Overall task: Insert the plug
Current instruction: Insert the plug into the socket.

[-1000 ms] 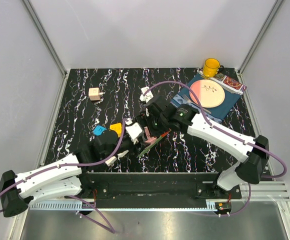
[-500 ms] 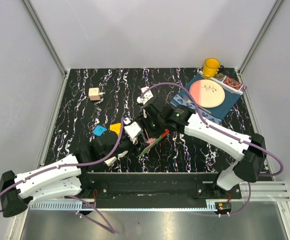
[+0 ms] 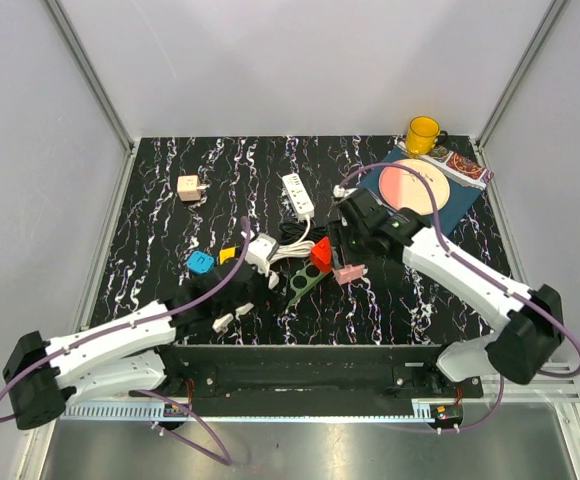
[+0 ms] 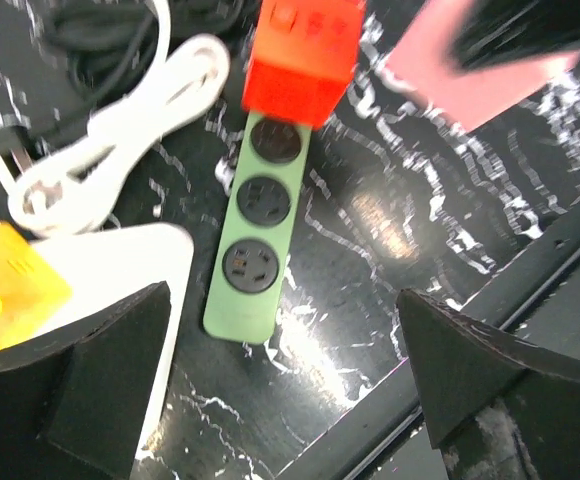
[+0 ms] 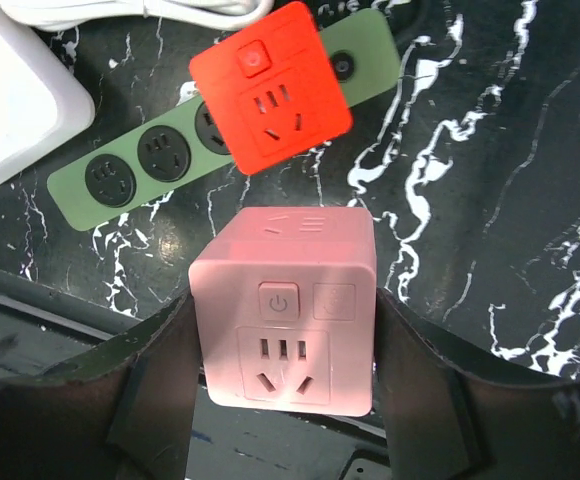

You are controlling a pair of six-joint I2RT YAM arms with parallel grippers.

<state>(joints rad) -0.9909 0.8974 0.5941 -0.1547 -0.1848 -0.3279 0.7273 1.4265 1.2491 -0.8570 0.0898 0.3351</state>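
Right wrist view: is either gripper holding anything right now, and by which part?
The right gripper holds the pink cube adapter by its two opposite side faces, socket face toward the camera. The left gripper is open and holds nothing.

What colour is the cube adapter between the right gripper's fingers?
Pink. The cube adapter shows best in the right wrist view.

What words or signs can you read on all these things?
A power sign, a circle with a short line: on the square button of the pink cube.
Faint raised marks on the pink cube's top: too blurred to read.
Red cube: no words I can read.
Packet beside the yellow mug: print too small to read.
Plate: a dark drawing, too small to make out.
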